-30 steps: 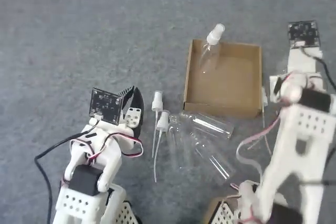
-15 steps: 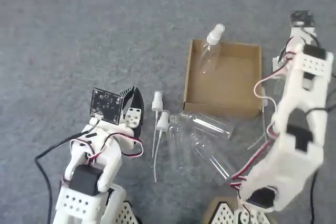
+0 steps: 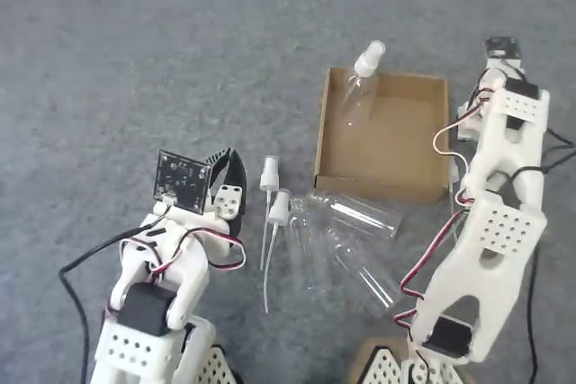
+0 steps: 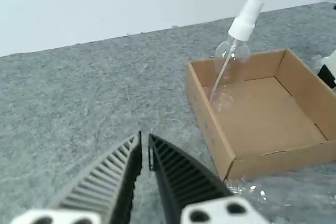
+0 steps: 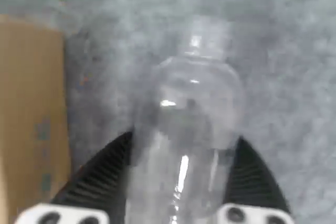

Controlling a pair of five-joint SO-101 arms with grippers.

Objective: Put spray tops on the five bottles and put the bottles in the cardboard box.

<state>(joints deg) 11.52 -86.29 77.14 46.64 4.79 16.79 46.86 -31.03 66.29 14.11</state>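
Note:
A clear uncapped bottle [image 5: 191, 103] lies over the grey carpet, just right of the cardboard box [image 5: 29, 103]. My right gripper [image 5: 182, 142] is closing on it, a finger at each side. In the high view the right arm [image 3: 504, 110] stretches out along the box's [image 3: 382, 188] right side. One bottle with a white spray top [image 3: 360, 87] leans in the box's far left corner [image 4: 229, 61]. Three bare bottles [image 3: 346, 231] lie in a heap in front of the box. Two spray tops [image 3: 270, 173] [image 3: 280, 209] lie left of them. My left gripper [image 3: 228, 157] [image 4: 145, 139] is shut and empty beside those tops.
Grey carpet covers the whole table, with open room at the far left. A small white spray top with a thin tube [image 3: 453, 175] lies by the box's near right corner. Cables hang from both arms.
The right arm has lowered its gripper to the table and still stretches forward beside the box's right side. The left arm, box and loose bottles have not moved.

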